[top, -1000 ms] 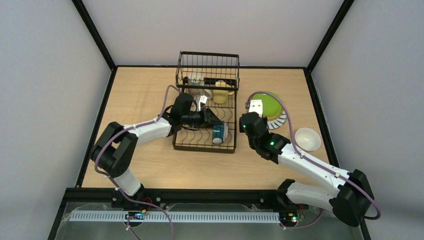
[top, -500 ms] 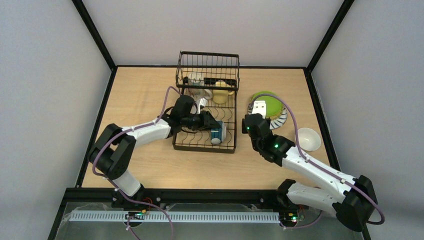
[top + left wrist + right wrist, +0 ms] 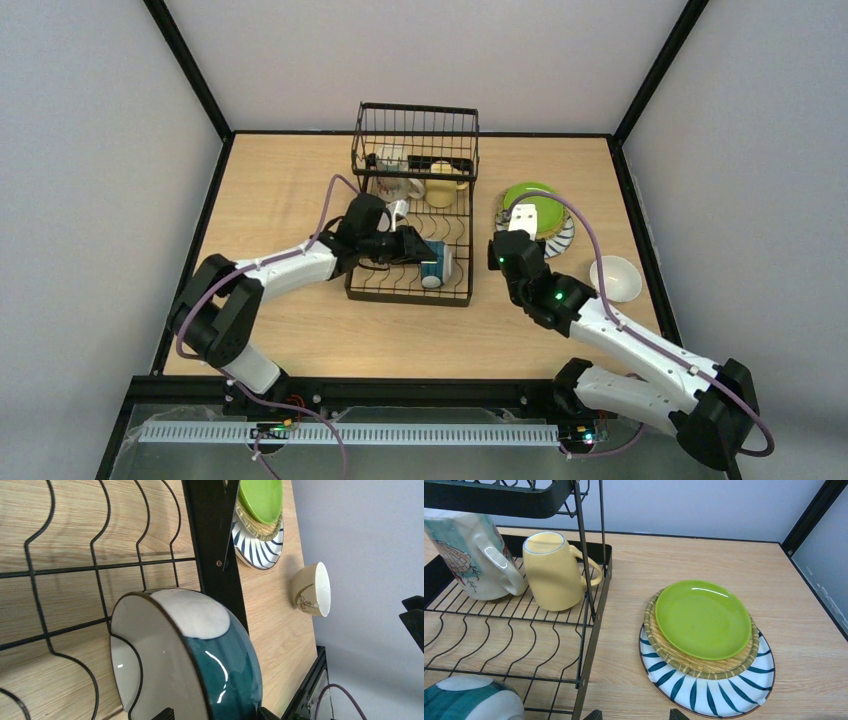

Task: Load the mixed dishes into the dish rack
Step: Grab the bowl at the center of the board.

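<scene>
- Light wooden table [image 3: 290, 190], walled in grey and framed in black, is seen carrying the black wire dish rack [image 3: 405, 297] at its middle.
- The blue-patterned bowl [image 3: 436, 268] is laid on its side on the curved dividers at the rack's 5 o'clock corner.
- The left end effector [image 3: 424, 254] is spread wide on either side of that bowl; contact cannot be told.
- The pale yellow mug [image 3: 553, 575], upturned, and the white printed mug [image 3: 466, 560] are set at the rack's 12 o'clock end, beneath the raised basket.
- At 3 o'clock of the rack, the lime green plate [image 3: 703, 619] is stacked on the tan plate [image 3: 674, 657], and both on the striped plate [image 3: 719, 692].
- The right end effector [image 3: 520, 212] is released and empty, above the stack's 8 o'clock edge.
- The cream bowl [image 3: 614, 278] is set upright on the table at 4 o'clock of the stack.
</scene>
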Controlling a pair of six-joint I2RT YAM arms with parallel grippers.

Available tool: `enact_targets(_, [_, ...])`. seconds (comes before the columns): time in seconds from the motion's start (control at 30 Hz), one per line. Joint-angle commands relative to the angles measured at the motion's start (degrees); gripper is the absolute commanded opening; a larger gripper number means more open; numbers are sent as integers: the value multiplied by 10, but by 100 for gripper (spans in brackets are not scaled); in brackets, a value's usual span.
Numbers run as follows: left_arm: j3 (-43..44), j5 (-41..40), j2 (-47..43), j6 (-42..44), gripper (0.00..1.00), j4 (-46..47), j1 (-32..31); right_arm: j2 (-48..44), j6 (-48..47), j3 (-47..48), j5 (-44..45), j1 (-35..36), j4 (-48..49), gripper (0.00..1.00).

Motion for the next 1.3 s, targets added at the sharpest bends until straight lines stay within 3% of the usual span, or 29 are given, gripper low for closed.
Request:
enact_targets(0.0, [-13,-17,-24,11,94,-23,-3,-13,5,-10,3,0,-15,75])
enact_targets(0.53, [-41,-32,-100,-24,97,-9,1,-38,5,-19,5,-1,-31,76])
enact_targets(0.87, [-80,-62,-229,-44,99,-79,52,-24,36,-5,59,-4,-79,79])
enact_targets(1.0, [-106,-74,-284,-52,99,-102,64,-3,69,15,51,-52,-135,81])
enact_targets(1.27, [-129,-73,-331,-53,99,-117,73,10,41,28,-51,-246,-147,82])
